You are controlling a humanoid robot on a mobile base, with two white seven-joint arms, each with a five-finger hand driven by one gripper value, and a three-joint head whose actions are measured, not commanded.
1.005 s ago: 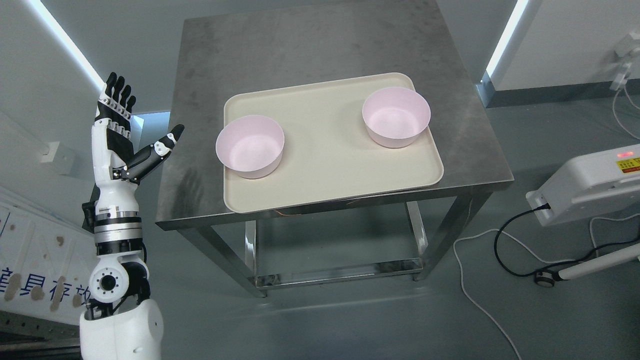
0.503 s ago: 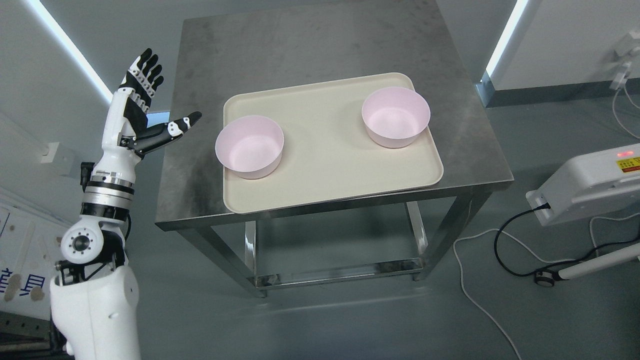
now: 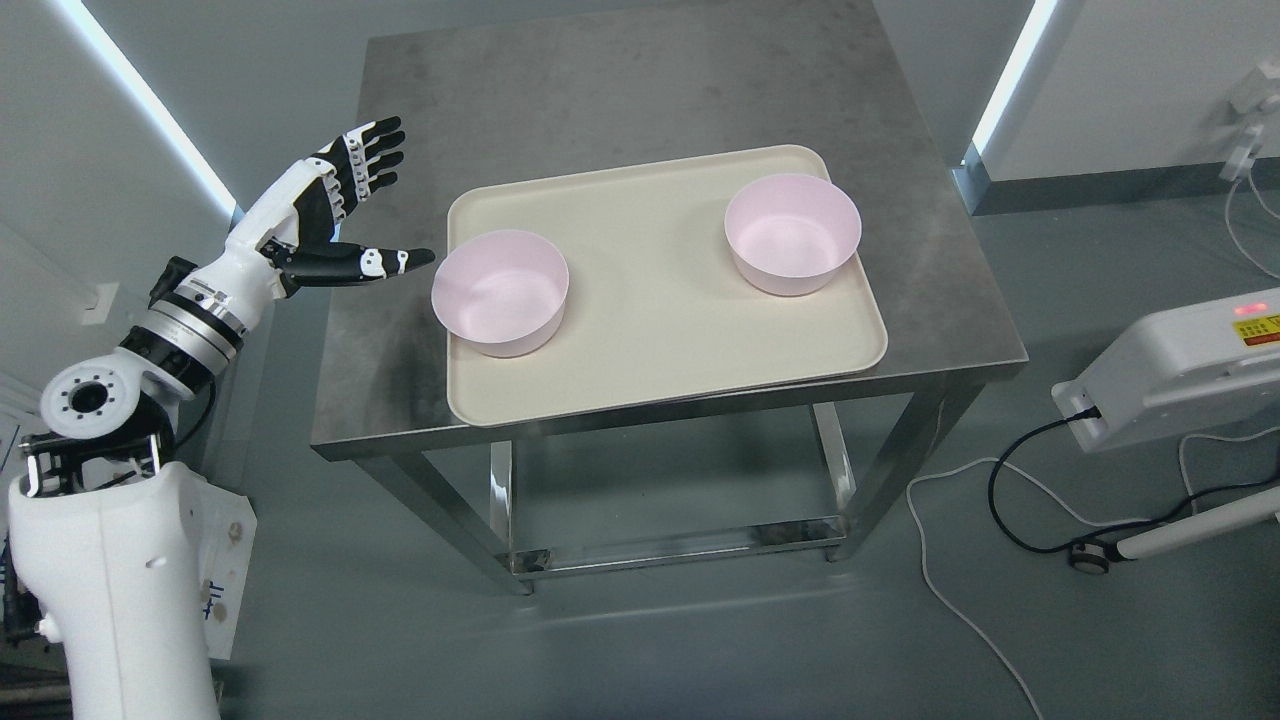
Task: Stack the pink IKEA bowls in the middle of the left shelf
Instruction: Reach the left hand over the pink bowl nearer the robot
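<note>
just right of robot hand (image 3: 335,215): bowl (image 3: 500,292)

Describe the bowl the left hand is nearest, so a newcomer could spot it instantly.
Find the steel table with a beige tray on top. Two pink bowls sit on the tray; the target bowl is at the tray's left edge, overhanging it slightly. Unlike the other bowl at the far right, it sits just beyond the left hand, whose fingers are spread.

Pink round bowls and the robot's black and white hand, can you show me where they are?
Left pink round bowl (image 3: 497,300), head view, on its inner bottom.
Right pink round bowl (image 3: 790,238), head view, on its inner bottom.
Black and white left hand (image 3: 335,205), head view, on its palm, fingers spread, holding nothing.
</note>
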